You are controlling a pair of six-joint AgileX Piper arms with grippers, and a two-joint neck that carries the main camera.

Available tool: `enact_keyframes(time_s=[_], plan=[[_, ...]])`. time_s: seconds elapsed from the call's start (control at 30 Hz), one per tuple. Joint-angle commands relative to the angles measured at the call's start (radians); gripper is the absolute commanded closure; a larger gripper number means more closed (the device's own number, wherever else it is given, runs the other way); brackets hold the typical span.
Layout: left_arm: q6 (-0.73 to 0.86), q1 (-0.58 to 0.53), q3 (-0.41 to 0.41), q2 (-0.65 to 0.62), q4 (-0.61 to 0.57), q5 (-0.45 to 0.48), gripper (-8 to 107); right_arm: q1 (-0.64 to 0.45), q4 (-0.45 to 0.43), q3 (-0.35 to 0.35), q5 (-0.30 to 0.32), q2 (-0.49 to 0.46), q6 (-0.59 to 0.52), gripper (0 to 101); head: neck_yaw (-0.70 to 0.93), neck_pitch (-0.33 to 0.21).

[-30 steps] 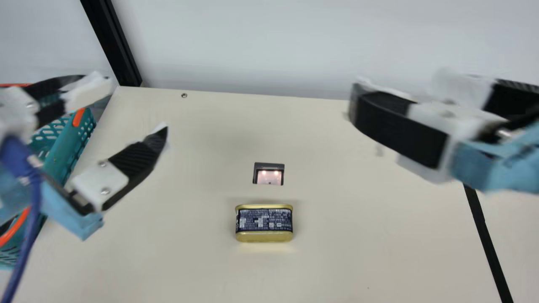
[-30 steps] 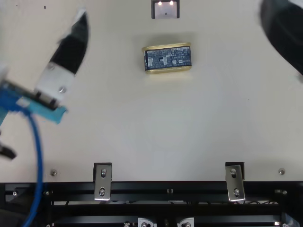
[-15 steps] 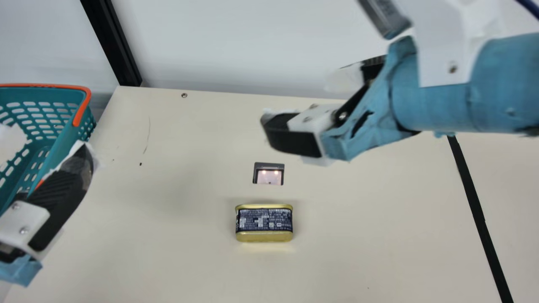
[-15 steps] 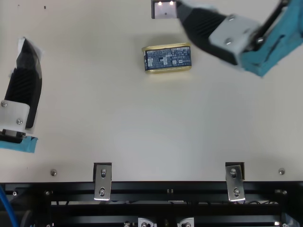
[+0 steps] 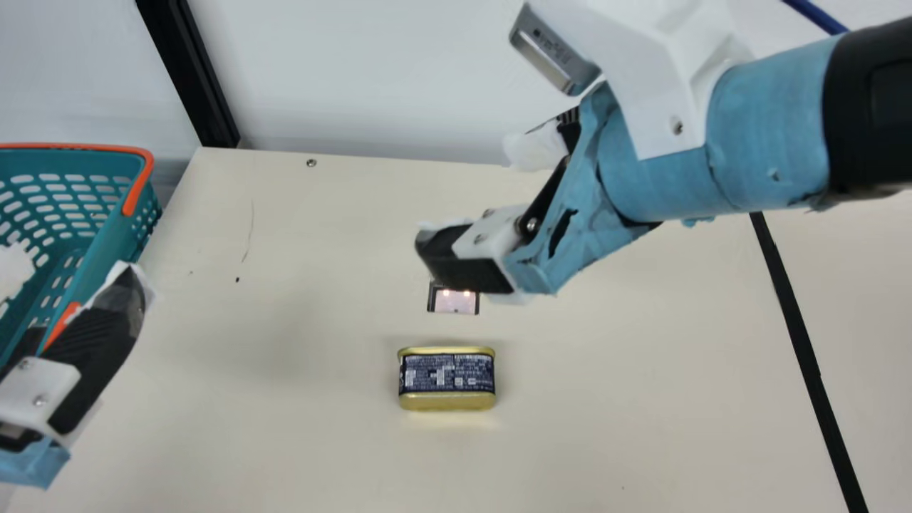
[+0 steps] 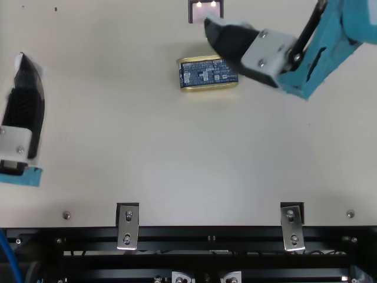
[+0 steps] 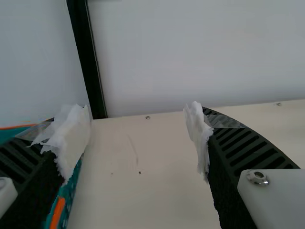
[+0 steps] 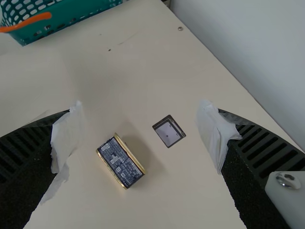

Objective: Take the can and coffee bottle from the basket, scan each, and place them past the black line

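Observation:
In the main view my left gripper (image 5: 78,263) hangs open at the near right wall of the teal basket (image 5: 107,228). My right gripper (image 5: 470,192) is open above the scanner window (image 5: 456,301), behind the can (image 5: 447,379), which lies on its side with its dark label up. The left wrist view gives my left gripper (image 7: 138,138) with a wide gap holding nothing. Between the spread fingers of my right gripper (image 8: 138,138), the right wrist view has the can (image 8: 120,161) and scanner window (image 8: 169,131) on the table below.
The black line (image 5: 798,328) runs down the right side of the table (image 5: 641,413). A pale wall stands behind, with a black post (image 5: 189,71) at the back left. Metal brackets (image 6: 127,226) sit on the near edge in the top view.
My left gripper has moved left to the basket. The right arm has swung left and toward the middle, its gripper now over the scanner. The can has stayed put.

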Motion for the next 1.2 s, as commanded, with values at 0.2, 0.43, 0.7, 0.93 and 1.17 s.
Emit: enact_keyframes(time_s=[0.2,0.43,0.7,0.93,1.17], plan=[[-0.128,-0.095,-0.022,0.032,0.222,-0.089,9,0.045,-0.093,-0.051,0.135,0.048,-0.089,0,-0.001,-0.003],[-0.321,-0.200,-0.010,0.064,0.302,-0.185,9,0.102,-0.146,-0.070,0.199,0.091,-0.148,0,-0.001,-0.003],[-0.552,-0.289,0.023,0.075,0.354,-0.271,9,0.172,-0.184,-0.047,0.199,0.130,-0.186,0,-0.001,-0.003],[-0.733,-0.330,0.051,0.072,0.402,-0.300,9,0.208,-0.210,-0.068,0.199,0.175,-0.198,0,-0.001,-0.003],[-0.834,-0.335,0.063,0.050,0.508,-0.245,9,0.224,-0.229,-0.083,0.199,0.218,-0.205,0,-0.001,-0.003]])
